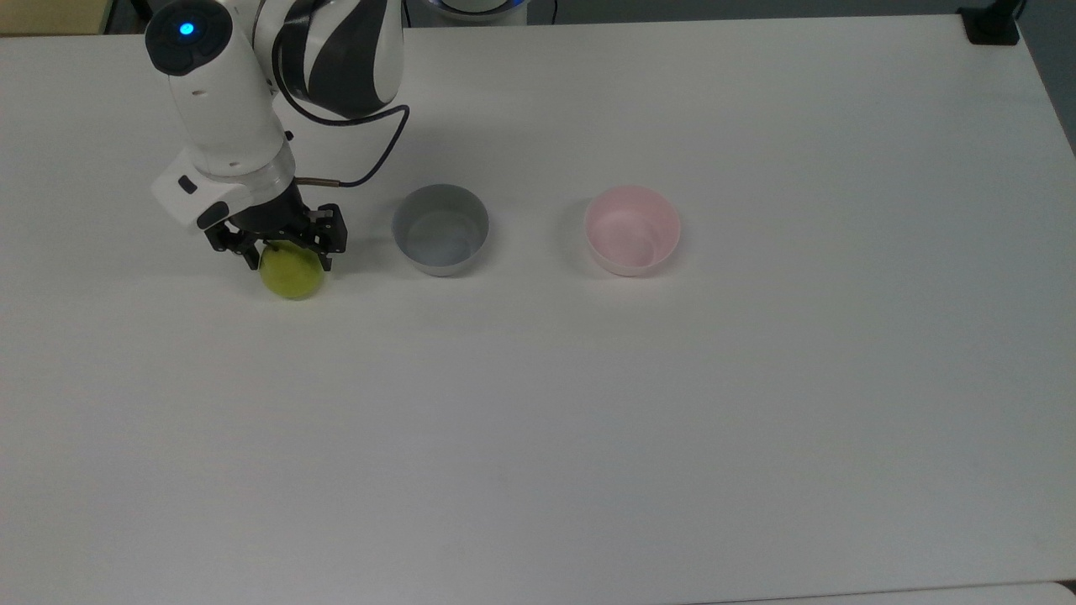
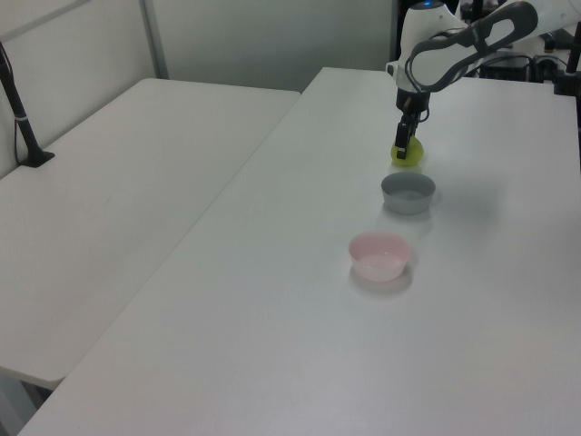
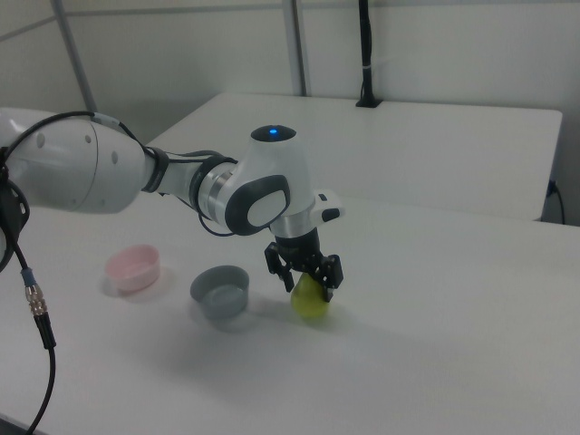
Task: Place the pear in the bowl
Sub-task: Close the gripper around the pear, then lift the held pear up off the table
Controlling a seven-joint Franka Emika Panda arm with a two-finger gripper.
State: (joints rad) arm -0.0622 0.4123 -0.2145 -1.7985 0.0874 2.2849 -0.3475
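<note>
On the worktop: you have a wide white flat worktop (image 1: 588, 420) carrying three small things in a row, with the grey bowl as your landmark.
Landmark: the small round grey plastic bowl (image 1: 440, 229) stands upright and holds nothing; you also see it in the left view (image 2: 408, 193) and the right view (image 3: 220, 291).
Pear: your small yellow-green rounded pear (image 1: 292, 272) rests on the worktop just beside the grey bowl, on the top view's left of it, apart from its wall. In the right view the pear (image 3: 311, 300) sits on the right view's right of the grey bowl; in the left view the pear (image 2: 410, 155) lies just beyond the grey bowl.
Target bowl: the small round pale pink plastic bowl (image 1: 632, 230) stands on the opposite side of the grey bowl from the pear, near it but not touching, its smooth inside bare. The left view puts the pink bowl (image 2: 379, 255) nearer the camera than the grey one.
Gripper: the black two-finger gripper (image 1: 287, 257) on the white arm is down over the top of the pear.
Jaws: still wide open but closing, one finger either side of the pear's upper half; you cannot tell whether either pad touches the skin.
Cable: a dark cable (image 1: 370, 160) loops from the wrist, on the pear's side of the grey bowl.
</note>
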